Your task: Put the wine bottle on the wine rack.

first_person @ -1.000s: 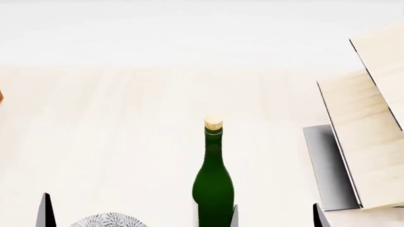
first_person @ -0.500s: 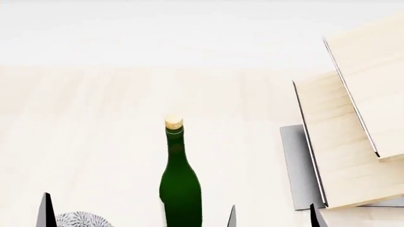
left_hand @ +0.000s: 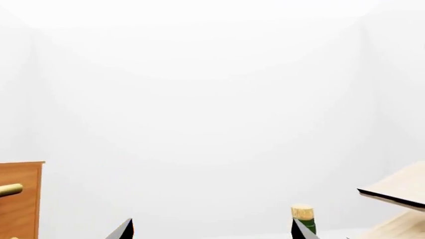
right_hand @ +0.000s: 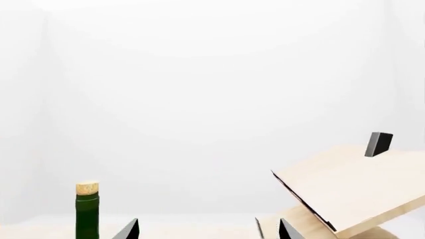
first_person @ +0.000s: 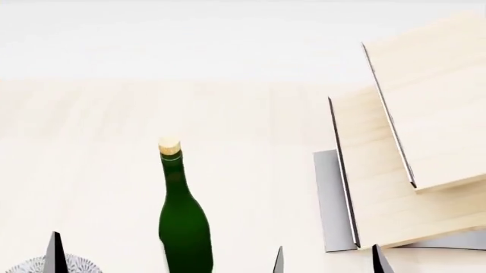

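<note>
At about 7 o'clock in your head view sits the bowl [first_person: 47, 265], only its patterned rim showing at the frame's lower edge. Beside it rises one dark fingertip of your left gripper [first_person: 165, 259]; its other fingertip is out of this view. The bottle [first_person: 182, 219] stands upright on the table [first_person: 91, 148] in the gap between that tip and your right gripper, nearer the middle, and neither gripper can be seen touching it. In the left wrist view the left gripper [left_hand: 211, 230] shows two separated tips with nothing gripped, and the bottle's cork top [left_hand: 303, 213] peeks up just behind one tip; the cabinet [left_hand: 20, 199] with its brass handle lies off to the other side.

At about 6 and 5 o'clock in the head view the two dark tips of your right gripper [first_person: 379, 259] show, near the rack's base. In the right wrist view the right gripper [right_hand: 206, 230] has its tips apart and holds nothing, with the bottle [right_hand: 86, 211] outside the pincer.

At 3 o'clock stands the rack [first_person: 410, 142], its slanted wooden panels stepped over a grey base, apart from the bottle and bearing nothing.
</note>
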You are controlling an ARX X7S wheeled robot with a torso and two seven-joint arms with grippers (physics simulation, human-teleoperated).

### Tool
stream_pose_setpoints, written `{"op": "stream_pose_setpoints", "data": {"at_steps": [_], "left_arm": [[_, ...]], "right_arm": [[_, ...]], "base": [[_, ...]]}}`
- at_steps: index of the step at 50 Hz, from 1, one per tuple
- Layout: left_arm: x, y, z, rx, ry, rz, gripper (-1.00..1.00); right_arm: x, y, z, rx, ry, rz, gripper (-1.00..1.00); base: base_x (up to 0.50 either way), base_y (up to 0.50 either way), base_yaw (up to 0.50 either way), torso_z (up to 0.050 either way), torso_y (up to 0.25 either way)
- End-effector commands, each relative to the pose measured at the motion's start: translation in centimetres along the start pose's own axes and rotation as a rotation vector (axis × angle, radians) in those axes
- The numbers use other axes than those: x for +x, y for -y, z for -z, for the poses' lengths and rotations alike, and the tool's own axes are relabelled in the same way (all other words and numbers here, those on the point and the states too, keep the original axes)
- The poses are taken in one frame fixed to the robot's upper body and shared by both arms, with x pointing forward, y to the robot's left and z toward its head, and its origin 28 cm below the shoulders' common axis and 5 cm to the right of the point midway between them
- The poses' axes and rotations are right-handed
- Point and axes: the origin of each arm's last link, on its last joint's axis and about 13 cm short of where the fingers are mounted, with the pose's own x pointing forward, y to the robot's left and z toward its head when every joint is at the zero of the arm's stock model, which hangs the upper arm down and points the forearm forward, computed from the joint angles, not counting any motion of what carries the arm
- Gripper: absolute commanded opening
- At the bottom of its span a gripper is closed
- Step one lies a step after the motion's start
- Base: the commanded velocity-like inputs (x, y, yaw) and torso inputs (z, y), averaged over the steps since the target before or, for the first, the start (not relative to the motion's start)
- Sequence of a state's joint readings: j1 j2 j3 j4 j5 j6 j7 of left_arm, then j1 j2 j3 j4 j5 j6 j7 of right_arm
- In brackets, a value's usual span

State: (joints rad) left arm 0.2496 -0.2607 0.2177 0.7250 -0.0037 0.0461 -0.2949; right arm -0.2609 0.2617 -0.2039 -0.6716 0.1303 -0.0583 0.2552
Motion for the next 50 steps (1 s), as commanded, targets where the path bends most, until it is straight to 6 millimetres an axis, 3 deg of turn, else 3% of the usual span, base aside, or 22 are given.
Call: {"op": "stream_pose_setpoints", "data": {"at_steps": [1,50], "left_arm": [[-0.02,0.01,0.03,0.0,-0.001,0.0,1.0],[-0.05,0.1,0.05,-0.001,-0.003,0.004,1.0]], "right_arm": [[0.03,0.02,0.13,0.0,-0.003,0.001,1.0],[-0.09,-0.1,0.09,0.0,-0.002,-0.006,1.0]], "base": [[0.0,-0.13,0.0,0.0,0.0],[0.0,-0.13,0.0,0.0,0.0]]}}
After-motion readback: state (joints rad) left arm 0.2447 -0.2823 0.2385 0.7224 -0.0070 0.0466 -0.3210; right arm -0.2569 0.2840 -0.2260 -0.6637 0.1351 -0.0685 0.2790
